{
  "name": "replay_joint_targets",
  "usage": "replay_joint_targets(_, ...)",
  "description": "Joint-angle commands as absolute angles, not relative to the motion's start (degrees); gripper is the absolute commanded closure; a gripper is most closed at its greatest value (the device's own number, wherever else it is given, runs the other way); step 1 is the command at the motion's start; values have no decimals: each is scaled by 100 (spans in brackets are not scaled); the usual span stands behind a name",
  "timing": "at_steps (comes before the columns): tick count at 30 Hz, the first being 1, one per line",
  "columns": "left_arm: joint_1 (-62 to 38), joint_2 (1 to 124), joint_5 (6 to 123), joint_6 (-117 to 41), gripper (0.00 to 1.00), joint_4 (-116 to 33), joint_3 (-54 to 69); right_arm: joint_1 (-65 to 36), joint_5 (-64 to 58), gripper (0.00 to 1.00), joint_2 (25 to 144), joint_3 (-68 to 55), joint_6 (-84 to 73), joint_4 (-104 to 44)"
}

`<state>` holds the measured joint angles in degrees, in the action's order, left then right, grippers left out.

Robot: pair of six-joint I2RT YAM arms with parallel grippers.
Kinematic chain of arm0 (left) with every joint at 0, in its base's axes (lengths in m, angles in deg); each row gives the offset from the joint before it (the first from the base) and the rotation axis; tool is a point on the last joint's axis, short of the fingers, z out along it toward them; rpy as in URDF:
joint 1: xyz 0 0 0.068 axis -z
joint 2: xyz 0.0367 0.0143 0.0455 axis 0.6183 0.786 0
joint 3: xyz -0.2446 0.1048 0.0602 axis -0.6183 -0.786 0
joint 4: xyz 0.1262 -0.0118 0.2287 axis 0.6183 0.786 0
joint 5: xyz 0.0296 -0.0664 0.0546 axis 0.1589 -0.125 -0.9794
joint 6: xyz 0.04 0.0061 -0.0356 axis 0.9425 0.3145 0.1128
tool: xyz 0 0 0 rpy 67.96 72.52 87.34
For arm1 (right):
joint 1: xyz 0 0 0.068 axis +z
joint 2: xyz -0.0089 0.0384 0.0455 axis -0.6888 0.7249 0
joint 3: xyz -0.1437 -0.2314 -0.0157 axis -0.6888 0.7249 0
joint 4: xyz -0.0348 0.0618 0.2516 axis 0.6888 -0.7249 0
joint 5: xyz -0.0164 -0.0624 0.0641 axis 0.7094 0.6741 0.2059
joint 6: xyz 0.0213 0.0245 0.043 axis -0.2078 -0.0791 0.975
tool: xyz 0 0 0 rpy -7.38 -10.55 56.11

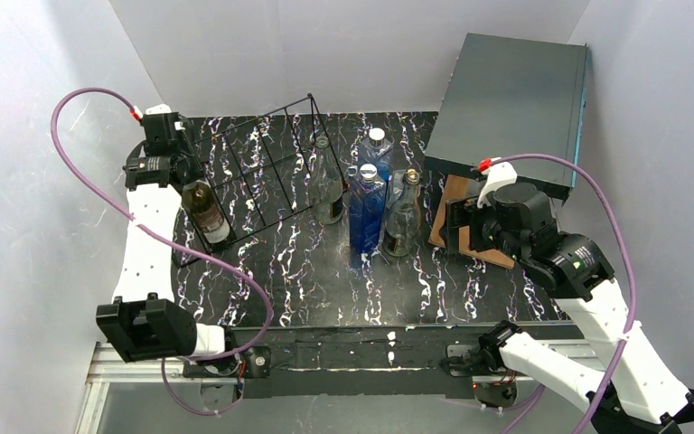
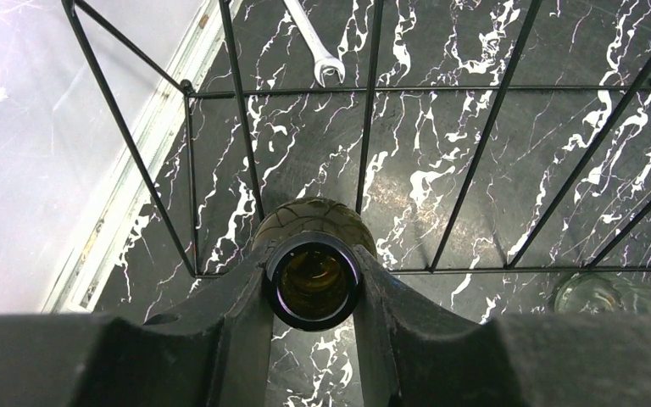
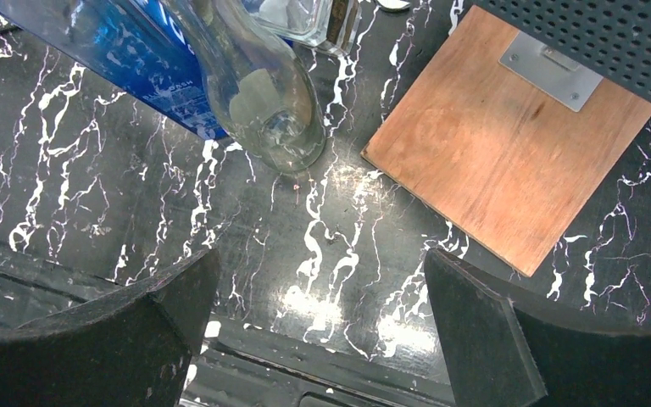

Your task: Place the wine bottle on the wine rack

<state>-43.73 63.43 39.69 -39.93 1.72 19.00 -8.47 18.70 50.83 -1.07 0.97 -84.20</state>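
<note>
- The left gripper is clenched round the neck of the wine bottle, which sits at the left end of the wine rack.
- Judged remaining: seat the bottle and let go.
- The right gripper gapes empty, well right of the rack.

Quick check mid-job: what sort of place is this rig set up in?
Likely a lab test booth, not a home: plain white panels box in a marble-patterned table, with staged bottles and a wire wine rack.
</note>
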Motion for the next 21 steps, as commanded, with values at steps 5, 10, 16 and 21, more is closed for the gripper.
replay_joint_targets(5, -4405, 6791, 3950, -4100, 100, 324, 2381, -812, 2093, 0, 4846, 143, -145, -8127)
replay_joint_targets(10, -4402, 7207, 3708, -4033, 100, 346, 2463, -807, 2154, 0, 4732, 241, -183, -8122)
replay_joint_targets(16, -4403, 7695, 3439, -4085, 100, 176, 2393, -812, 2210, 0, 4744, 266, -229, -8151)
replay_joint_targets(21, -4407, 7952, 3119, -4124, 100, -301, 2356, -812, 2164, 0, 4796, 300, -200, -8114)
